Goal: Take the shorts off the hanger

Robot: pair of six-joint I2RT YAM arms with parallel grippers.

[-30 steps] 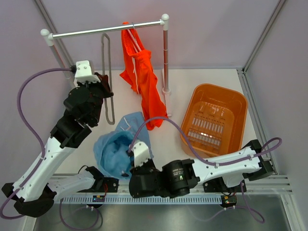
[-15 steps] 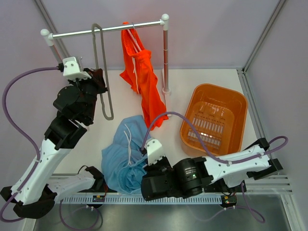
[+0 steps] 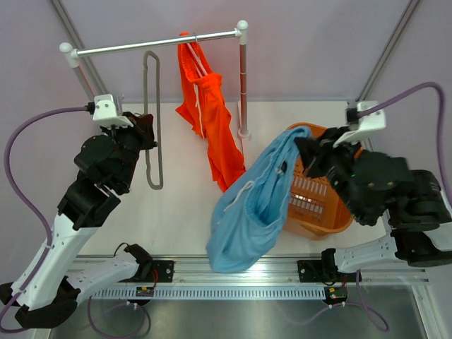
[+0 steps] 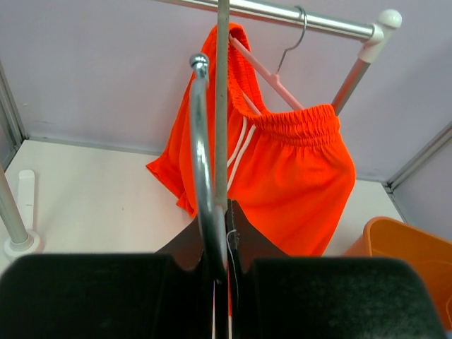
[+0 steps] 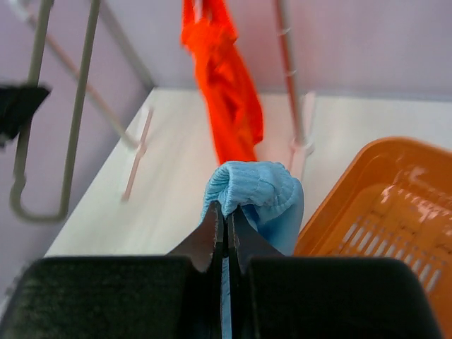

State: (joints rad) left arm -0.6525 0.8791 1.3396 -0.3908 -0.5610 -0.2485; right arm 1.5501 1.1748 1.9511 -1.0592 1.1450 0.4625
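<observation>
- At about 3 o'clock in the overhead view, the right gripper (image 3: 305, 152) is raised above the orange laundry basket (image 3: 314, 227), its jaws clenched on a bunched fold of the light blue shorts (image 3: 254, 205).
- The light blue shorts hang limp from that grip, trailing towards 6 o'clock across the basket's left rim. Their lower end is over the near edge of the surface (image 3: 183, 219), but whether it touches cannot be told.
- The right wrist view shows the blue cloth (image 5: 254, 191) gathered right at the jaw tips (image 5: 226, 212), with the basket (image 5: 381, 205) at 4 o'clock.
- At 9 o'clock in the overhead view, the left gripper (image 3: 146, 127) has its jaws clamped on a grey hanger (image 3: 152, 120). The hanger carries no garment and stands upright just below the rail (image 3: 155, 44).
- From the left wrist, the hanger's chrome hook (image 4: 201, 162) and grey bar rise straight out of the closed jaws (image 4: 221, 247).
- At 12 o'clock the orange shorts (image 3: 208, 120) hang from the rail on a pink hanger (image 4: 265, 70), with white cords (image 4: 240, 152) dangling at the waistband.
</observation>
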